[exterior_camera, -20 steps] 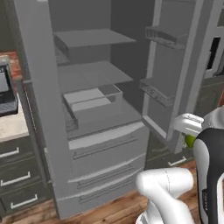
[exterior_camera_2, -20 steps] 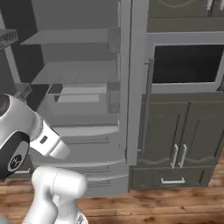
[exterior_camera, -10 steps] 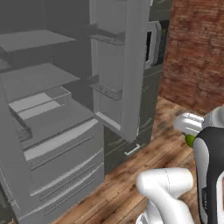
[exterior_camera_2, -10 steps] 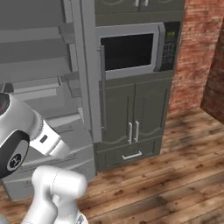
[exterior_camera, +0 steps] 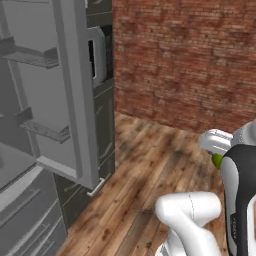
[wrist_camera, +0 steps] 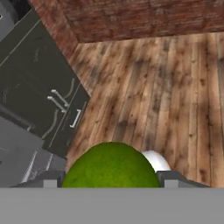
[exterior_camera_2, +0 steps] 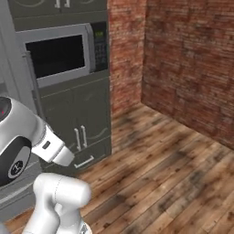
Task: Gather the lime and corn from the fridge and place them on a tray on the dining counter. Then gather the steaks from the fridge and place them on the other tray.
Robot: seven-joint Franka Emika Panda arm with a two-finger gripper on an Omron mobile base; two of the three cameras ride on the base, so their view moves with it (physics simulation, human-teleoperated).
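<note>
In the hand view the lime (wrist_camera: pixel 111 166), a smooth bright-green ball, sits between my two dark fingertips (wrist_camera: pixel 52 179), and my gripper (wrist_camera: pixel 112 180) is shut on it. The left base view shows the lime (exterior_camera: pixel 216 160) as a small green patch under the white hand at the right edge, held above the wooden floor. At the left of that view stands the grey fridge (exterior_camera: pixel 30 165), with its door (exterior_camera: pixel 70 90) swung open and bare door shelves showing.
A microwave (exterior_camera_2: pixel 59 52) is built into dark grey cabinets (exterior_camera_2: pixel 77 123) beside the fridge. Red brick walls (exterior_camera_2: pixel 192 59) close the corner behind. Wooden floor (exterior_camera_2: pixel 173 183) stretches to the right and ahead.
The whole picture has swung to the right, so the base has turned away from the fridge toward the brick corner. The lime stays in the gripper.
</note>
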